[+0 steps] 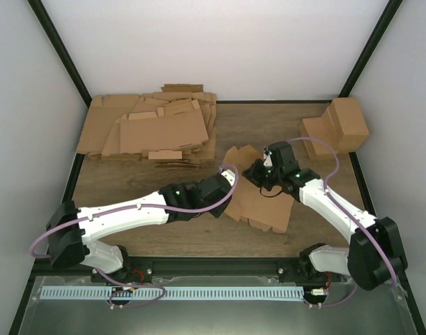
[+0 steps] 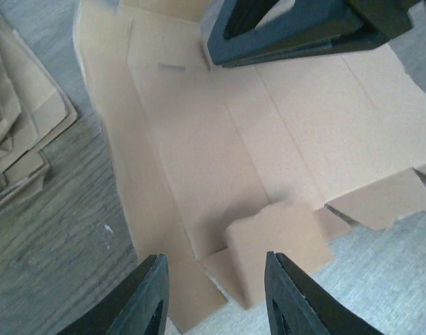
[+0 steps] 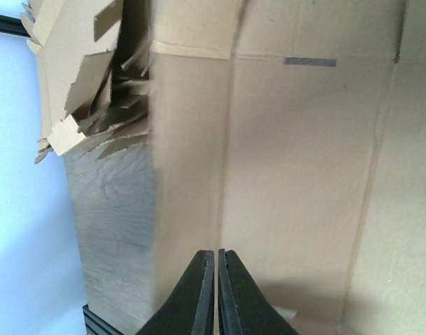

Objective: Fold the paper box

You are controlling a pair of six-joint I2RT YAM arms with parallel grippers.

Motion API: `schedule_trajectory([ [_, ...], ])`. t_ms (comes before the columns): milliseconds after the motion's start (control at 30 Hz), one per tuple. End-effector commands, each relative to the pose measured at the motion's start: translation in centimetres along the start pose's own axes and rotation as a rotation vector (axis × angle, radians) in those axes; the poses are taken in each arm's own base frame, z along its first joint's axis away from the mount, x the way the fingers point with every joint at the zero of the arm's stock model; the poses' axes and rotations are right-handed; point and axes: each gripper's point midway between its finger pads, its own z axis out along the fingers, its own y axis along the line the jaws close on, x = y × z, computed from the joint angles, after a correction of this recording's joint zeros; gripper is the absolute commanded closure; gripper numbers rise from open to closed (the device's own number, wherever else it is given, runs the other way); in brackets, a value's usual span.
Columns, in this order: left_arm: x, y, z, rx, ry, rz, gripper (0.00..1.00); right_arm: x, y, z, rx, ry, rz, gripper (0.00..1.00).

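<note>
The paper box [image 1: 263, 204] lies as a flat brown die-cut sheet at the table's middle, its far-left corner flaps slightly raised. My left gripper [image 1: 233, 183] hovers at its left edge. In the left wrist view the left gripper [image 2: 214, 283] is open, and a small lifted flap [image 2: 277, 236] of the paper box [image 2: 199, 139] lies just beyond the fingertips, not between them. My right gripper [image 1: 258, 173] reaches over the sheet's far part. Seen from the right wrist, the right gripper [image 3: 216, 279] is shut, its tips over a crease of the paper box [image 3: 303, 174]. I see nothing held.
A thick heap of cardboard sheets [image 1: 153, 129] covers the back left of the table, also showing as the heap [image 3: 80, 63] in the right wrist view. Folded brown cuboids [image 1: 338, 125] stand at the back right. Black frame posts run along the table's sides.
</note>
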Motion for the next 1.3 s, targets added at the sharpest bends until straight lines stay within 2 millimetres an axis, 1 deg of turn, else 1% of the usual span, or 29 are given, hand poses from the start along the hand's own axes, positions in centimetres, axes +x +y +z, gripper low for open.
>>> schedule_trajectory([
  [0, -2.7, -1.3, -2.8, 0.111, -0.079, -0.065, 0.52, -0.1, 1.4, -1.3, -0.105, -0.048, 0.008, 0.96],
  [67, -3.8, -1.6, -4.2, 0.156, -0.125, -0.103, 0.39, 0.2, 1.3, -1.5, -0.122, -0.055, 0.008, 0.97],
  [133, -4.7, -1.6, -5.4, 0.188, -0.173, -0.140, 0.21, 0.3, 1.2, -1.7, -0.134, -0.061, 0.011, 0.97],
  [167, -5.1, -1.6, -5.9, 0.201, -0.199, -0.158, 0.08, 0.5, 1.1, -1.7, -0.140, -0.060, 0.009, 0.97],
  [200, -5.4, -1.4, -6.2, 0.204, -0.220, -0.176, 0.01, 0.6, 1.1, -1.8, -0.146, -0.060, 0.008, 0.97],
  [233, -5.6, -1.0, -6.4, 0.190, -0.235, -0.210, 0.00, 0.7, 1.1, -1.9, -0.152, -0.061, 0.008, 0.97],
  [267, -5.4, 0.0, -6.2, 0.142, -0.236, -0.262, 0.00, 0.8, 1.0, -1.9, -0.157, -0.061, 0.008, 0.97],
  [300, -5.0, 1.4, -6.0, 0.069, -0.232, -0.325, 0.00, 0.9, 1.0, -2.0, -0.164, -0.063, 0.007, 0.98],
  [367, -3.5, 4.4, -5.7, -0.097, -0.201, -0.473, 0.00, 1.1, 1.0, -2.2, -0.179, -0.071, 0.002, 0.98],
  [400, -3.5, 4.8, -5.5, -0.113, -0.192, -0.481, 0.00, 1.2, 0.8, -2.3, -0.182, -0.074, 0.002, 0.98],
  [433, -3.6, 4.2, -5.1, -0.077, -0.179, -0.454, 0.00, 1.4, 0.7, -2.4, -0.187, -0.076, -0.001, 0.98],
  [500, -4.3, 2.4, -4.7, 0.014, -0.164, -0.387, 0.00, 1.5, 0.5, -2.4, -0.196, -0.081, -0.004, 0.98],
  [533, -4.3, 1.9, -4.2, 0.027, -0.147, -0.372, 0.00, 1.7, 0.4, -2.4, -0.200, -0.082, -0.006, 0.98],
  [633, -3.7, 1.9, -2.7, -0.023, -0.084, -0.354, 0.00, 1.8, 0.0, -2.3, -0.189, -0.080, -0.006, 0.98],
  [667, -3.3, 1.9, -1.9, -0.030, -0.051, -0.356, 0.00, 1.8, -0.2, -2.3, -0.174, -0.084, -0.006, 0.97],
  [700, -2.8, 2.2, -0.9, -0.032, -0.014, -0.370, 0.00, 1.5, -0.6, -2.3, -0.146, -0.094, -0.006, 0.93],
  [733, -2.1, 2.4, 0.1, -0.025, 0.024, -0.389, 0.00, 1.4, -1.2, -2.2, -0.108, -0.101, -0.009, 0.86],
  [767, -1.6, 2.7, 1.0, -0.019, 0.057, -0.411, 0.01, 1.1, -1.5, -2.2, -0.074, -0.108, -0.022, 0.84],
  [867, -0.2, 3.6, 3.5, -0.003, 0.117, -0.442, 0.02, 0.9, -3.3, -2.1, 0.039, -0.106, -0.070, 0.82],
  [967, 0.9, 4.8, 5.6, 0.018, 0.157, -0.473, 0.04, 2.0, -5.8, -1.4, 0.120, -0.065, -0.092, 0.82],
  [1033, 1.5, 6.0, 6.9, 0.035, 0.181, -0.500, 0.06, 2.6, -7.1, -1.1, 0.116, -0.031, -0.096, 0.84],
  [1100, 2.0, 6.8, 8.0, 0.067, 0.193, -0.521, 0.06, 3.1, -7.8, -1.0, 0.084, -0.005, -0.103, 0.87],
  [1133, 2.1, 7.3, 8.4, 0.074, 0.198, -0.529, 0.07, 3.3, -8.3, -1.0, 0.072, 0.002, -0.103, 0.95],
  [1167, 2.2, 7.6, 8.9, 0.080, 0.202, -0.532, 0.08, 3.3, -8.7, -1.1, 0.061, 0.007, -0.104, 0.99],
  [1267, 2.2, 8.1, 10.2, 0.111, 0.230, -0.545, 0.10, 3.0, -10.0, -1.3, 0.047, 0.014, -0.094, 0.99],
])
